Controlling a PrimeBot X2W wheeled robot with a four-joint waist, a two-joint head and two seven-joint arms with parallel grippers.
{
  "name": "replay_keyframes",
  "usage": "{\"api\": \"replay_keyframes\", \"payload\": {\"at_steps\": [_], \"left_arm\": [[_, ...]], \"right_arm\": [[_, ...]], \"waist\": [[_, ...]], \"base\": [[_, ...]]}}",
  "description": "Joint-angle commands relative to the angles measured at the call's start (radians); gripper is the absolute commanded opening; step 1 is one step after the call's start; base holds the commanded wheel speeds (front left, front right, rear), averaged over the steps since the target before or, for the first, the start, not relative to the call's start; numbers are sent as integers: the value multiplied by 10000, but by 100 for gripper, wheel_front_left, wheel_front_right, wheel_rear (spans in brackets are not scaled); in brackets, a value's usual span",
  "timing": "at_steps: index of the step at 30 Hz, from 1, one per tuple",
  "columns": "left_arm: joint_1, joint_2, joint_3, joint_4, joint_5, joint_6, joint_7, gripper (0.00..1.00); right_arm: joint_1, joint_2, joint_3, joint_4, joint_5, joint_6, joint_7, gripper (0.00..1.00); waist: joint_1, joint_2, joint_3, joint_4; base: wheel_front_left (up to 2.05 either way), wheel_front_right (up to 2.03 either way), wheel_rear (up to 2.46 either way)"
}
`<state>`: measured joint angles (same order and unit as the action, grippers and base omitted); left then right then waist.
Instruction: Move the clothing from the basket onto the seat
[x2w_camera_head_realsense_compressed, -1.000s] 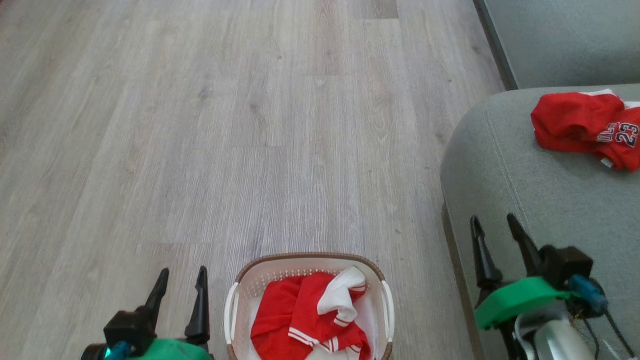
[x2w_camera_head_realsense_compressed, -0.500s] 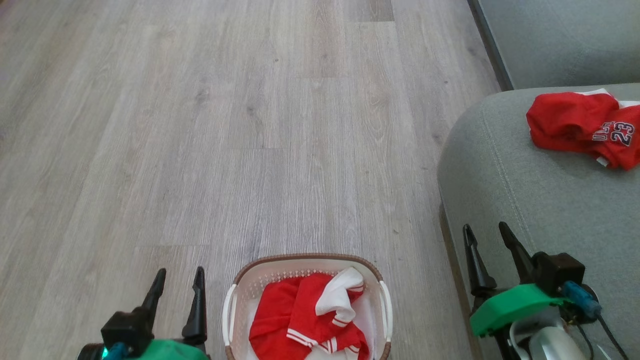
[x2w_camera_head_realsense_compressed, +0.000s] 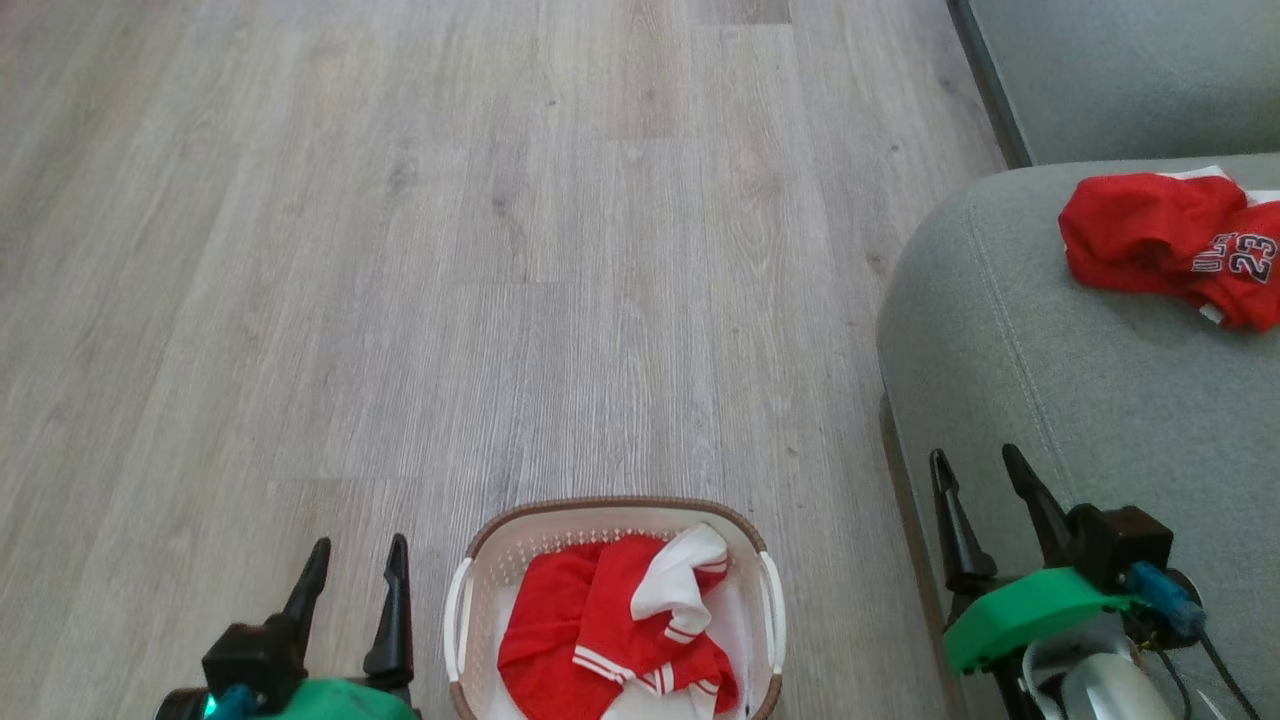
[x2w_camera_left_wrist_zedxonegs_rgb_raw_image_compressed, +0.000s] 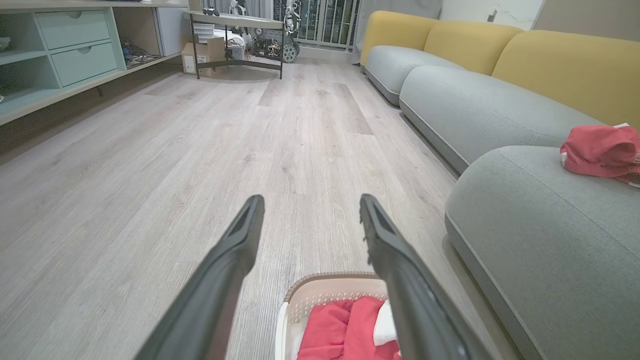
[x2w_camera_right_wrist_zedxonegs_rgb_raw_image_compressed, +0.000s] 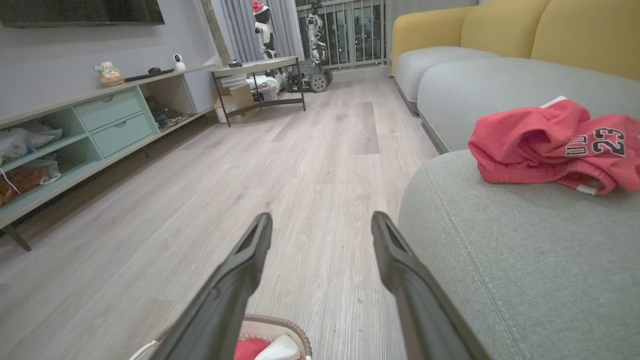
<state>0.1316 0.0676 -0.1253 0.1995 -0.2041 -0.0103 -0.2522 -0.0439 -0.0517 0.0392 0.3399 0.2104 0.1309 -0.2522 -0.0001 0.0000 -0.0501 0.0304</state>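
A white basket (x2w_camera_head_realsense_compressed: 478, 560) with a brown rim stands on the floor at the bottom centre, holding red clothing with white striped trim (x2w_camera_head_realsense_compressed: 610, 640). The same basket (x2w_camera_left_wrist_zedxonegs_rgb_raw_image_compressed: 320, 292) shows low in the left wrist view, and its rim (x2w_camera_right_wrist_zedxonegs_rgb_raw_image_compressed: 295, 332) shows in the right wrist view. A red jersey marked 23 (x2w_camera_head_realsense_compressed: 1165, 245) lies crumpled on the grey-green seat (x2w_camera_head_realsense_compressed: 1060, 380) at the right; it is also the jersey (x2w_camera_right_wrist_zedxonegs_rgb_raw_image_compressed: 550, 142) in the right wrist view. My left gripper (x2w_camera_head_realsense_compressed: 355, 570) is open left of the basket. My right gripper (x2w_camera_head_realsense_compressed: 975, 470) is open over the seat's near edge, empty.
Pale wood floor (x2w_camera_head_realsense_compressed: 450, 250) stretches ahead. A second grey cushion (x2w_camera_head_realsense_compressed: 1130, 70) lies beyond the seat, with yellow backrests (x2w_camera_left_wrist_zedxonegs_rgb_raw_image_compressed: 560, 70) behind. A low mint-green cabinet (x2w_camera_right_wrist_zedxonegs_rgb_raw_image_compressed: 80, 135) runs along the left wall, and a metal-legged table (x2w_camera_right_wrist_zedxonegs_rgb_raw_image_compressed: 260, 80) stands far off.
The picture has shifted slightly, so the camera has moved a little. The right gripper sits slightly lower in view than a second ago. Both grippers stay open; the clothing lies unchanged.
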Motion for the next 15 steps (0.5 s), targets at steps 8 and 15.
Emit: {"api": "replay_keyframes", "payload": {"at_steps": [8, 15], "left_arm": [[-827, -67, 94, 29, 353, -234, -95, 100], [-2234, -125, -866, 1355, 681, -524, -95, 100]], "right_arm": [[-440, 14, -180, -630, -276, -2, -95, 100], [-938, 14, -858, -1466, -640, -2, -95, 100]], "waist": [[1, 0, 503, -79], [1, 0, 2065, -289]], "base": [[0, 0, 0], [0, 0, 0]]}}
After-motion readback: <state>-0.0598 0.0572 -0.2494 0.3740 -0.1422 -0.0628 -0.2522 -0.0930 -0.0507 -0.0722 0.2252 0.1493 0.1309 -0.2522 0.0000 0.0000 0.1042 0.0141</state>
